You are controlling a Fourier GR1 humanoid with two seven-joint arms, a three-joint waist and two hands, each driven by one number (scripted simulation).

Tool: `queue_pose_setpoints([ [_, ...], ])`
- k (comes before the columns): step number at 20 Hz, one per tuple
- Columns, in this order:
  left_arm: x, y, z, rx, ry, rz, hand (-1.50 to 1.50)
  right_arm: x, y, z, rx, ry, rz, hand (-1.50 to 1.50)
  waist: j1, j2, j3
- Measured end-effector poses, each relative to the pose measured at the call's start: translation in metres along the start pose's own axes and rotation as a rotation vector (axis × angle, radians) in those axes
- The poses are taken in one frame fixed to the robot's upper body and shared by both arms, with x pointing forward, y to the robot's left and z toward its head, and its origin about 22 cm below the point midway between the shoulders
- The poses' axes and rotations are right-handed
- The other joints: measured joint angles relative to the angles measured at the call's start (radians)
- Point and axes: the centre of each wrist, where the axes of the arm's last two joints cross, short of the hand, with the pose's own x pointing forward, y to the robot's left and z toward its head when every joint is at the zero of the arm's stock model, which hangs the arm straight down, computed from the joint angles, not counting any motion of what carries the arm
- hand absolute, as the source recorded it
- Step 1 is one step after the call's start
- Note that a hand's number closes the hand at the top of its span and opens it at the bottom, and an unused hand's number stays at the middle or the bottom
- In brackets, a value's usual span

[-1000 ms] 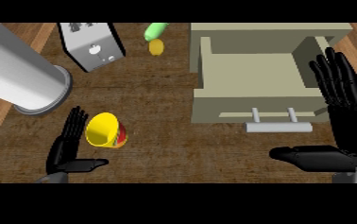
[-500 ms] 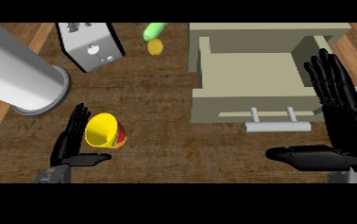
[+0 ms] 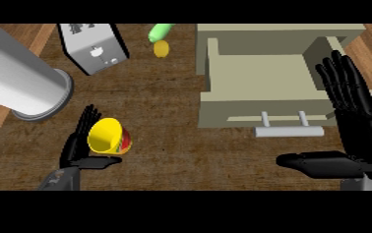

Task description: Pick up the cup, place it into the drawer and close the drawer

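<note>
My left robot hand (image 3: 81,143) brackets the yellow cup (image 3: 108,137) standing upright on the wooden surface (image 3: 167,104), fingers straight behind it and thumb beneath, not yet clasped. The drawer (image 3: 265,87) stands open, ready. My right robot hand (image 3: 349,129) rests unclenched alongside.

A yellow cup (image 3: 108,137) (red band near its base) stands upright on the counter; the beige drawer (image 3: 263,88) stands open
</note>
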Motion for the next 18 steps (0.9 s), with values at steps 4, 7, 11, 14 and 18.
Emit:
queue_pose_setpoints([
  [4,0.001,-0.004,-0.005,-0.019,-0.01,0.036,-1.5,-0.003,-0.003,-0.003,0.0,-0.001,-0.003,-1.5,0.001,0.001,0.0],
  [7,0.001,-0.013,-0.011,-0.039,-0.012,0.071,-1.5,-0.004,-0.006,-0.003,-0.002,0.002,-0.003,-1.5,-0.002,0.001,-0.001],
  [11,0.002,-0.021,-0.017,-0.07,-0.025,0.114,1.5,-0.009,-0.007,0.0,0.003,0.012,-0.01,-1.5,-0.002,0.001,0.0],
  [14,0.004,-0.028,-0.024,-0.098,-0.032,0.153,1.5,-0.007,-0.005,-0.001,-0.001,0.011,-0.01,-1.5,-0.001,0.0,0.0],
  [18,0.001,-0.039,-0.024,-0.129,-0.029,0.209,1.5,-0.009,-0.003,0.006,0.005,0.019,-0.011,-1.5,-0.003,0.0,0.0],
])
